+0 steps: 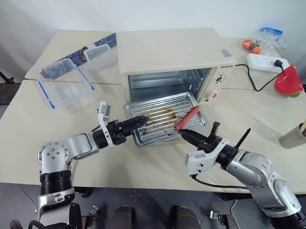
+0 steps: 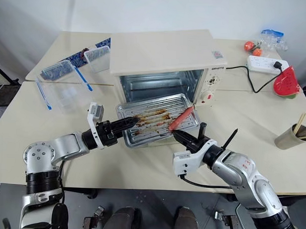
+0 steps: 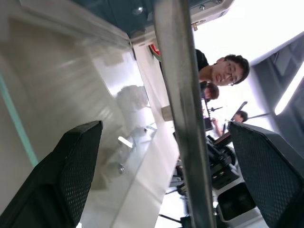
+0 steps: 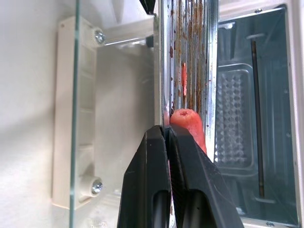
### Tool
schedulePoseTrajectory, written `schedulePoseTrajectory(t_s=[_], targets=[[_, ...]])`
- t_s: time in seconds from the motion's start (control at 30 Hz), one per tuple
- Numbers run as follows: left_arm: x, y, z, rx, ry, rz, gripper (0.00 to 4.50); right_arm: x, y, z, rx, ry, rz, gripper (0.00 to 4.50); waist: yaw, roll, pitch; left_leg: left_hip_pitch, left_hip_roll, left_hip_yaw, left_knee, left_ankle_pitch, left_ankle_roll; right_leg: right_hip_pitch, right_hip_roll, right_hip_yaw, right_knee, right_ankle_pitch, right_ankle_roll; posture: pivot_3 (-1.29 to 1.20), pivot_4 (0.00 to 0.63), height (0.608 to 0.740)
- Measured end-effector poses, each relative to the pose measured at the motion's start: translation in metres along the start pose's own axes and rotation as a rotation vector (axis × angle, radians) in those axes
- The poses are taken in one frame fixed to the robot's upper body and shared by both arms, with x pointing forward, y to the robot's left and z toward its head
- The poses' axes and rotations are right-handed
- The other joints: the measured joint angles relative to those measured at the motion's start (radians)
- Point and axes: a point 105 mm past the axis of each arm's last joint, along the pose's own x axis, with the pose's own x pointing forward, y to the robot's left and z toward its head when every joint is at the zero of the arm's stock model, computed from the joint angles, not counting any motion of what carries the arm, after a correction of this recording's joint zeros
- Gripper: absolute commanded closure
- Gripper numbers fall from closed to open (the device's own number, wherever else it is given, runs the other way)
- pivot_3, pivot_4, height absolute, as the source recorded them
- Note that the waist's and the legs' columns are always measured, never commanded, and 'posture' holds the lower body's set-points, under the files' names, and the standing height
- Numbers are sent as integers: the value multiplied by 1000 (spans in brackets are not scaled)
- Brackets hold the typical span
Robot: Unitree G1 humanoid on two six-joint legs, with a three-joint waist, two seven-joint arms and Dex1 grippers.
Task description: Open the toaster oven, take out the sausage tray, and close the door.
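From the right wrist, the right gripper [image 4: 167, 135] is clamped on the tray [image 1: 165, 118] rim beside the sausage [image 4: 189, 124]. From the left wrist, the left gripper [image 3: 166, 161] gapes with the tray edge between its fingers. The tray is held out above the lowered door [image 4: 76, 118] before the oven [image 1: 170, 50]. Plastic containers [image 1: 68, 81] crowd the desk's [image 1: 22, 120] far left corner.

— What's the room like?
— A plain white wall [image 1: 41, 10] behind pale beige tables [image 1: 22, 115] pushed together, evenly lit.
— And below?
— Dark grey floor [image 1: 9, 205] at the table's near edge.
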Motion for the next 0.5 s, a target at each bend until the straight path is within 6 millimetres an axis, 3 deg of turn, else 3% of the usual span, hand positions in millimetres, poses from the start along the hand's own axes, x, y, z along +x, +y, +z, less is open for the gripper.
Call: schedulePoseTrajectory(t_s=[0.1, 0.37, 0.5], targets=[[3, 0, -9, -87, 6, -11, 1801, 0, 2, 1, 0, -3, 14, 4500, 1, 0, 0, 0, 0, 0, 0, 0, 0, 0, 0, 1, 0, 0, 0, 0, 150, 740], [0, 3, -7, -212, -43, 13, 4368, 0, 5, 1, 3, -8, 45, 4500, 4, 0, 0, 1, -1, 2, 1, 0, 0, 0, 1, 4, 0, 0, 0, 0, 150, 740], [1, 7, -8, -234, -57, 27, 4438, -1, 2, 2, -3, -17, 55, 4500, 8, 0, 0, 1, -1, 4, 1, 0, 0, 1, 1, 5, -2, 0, 0, 0, 150, 740]])
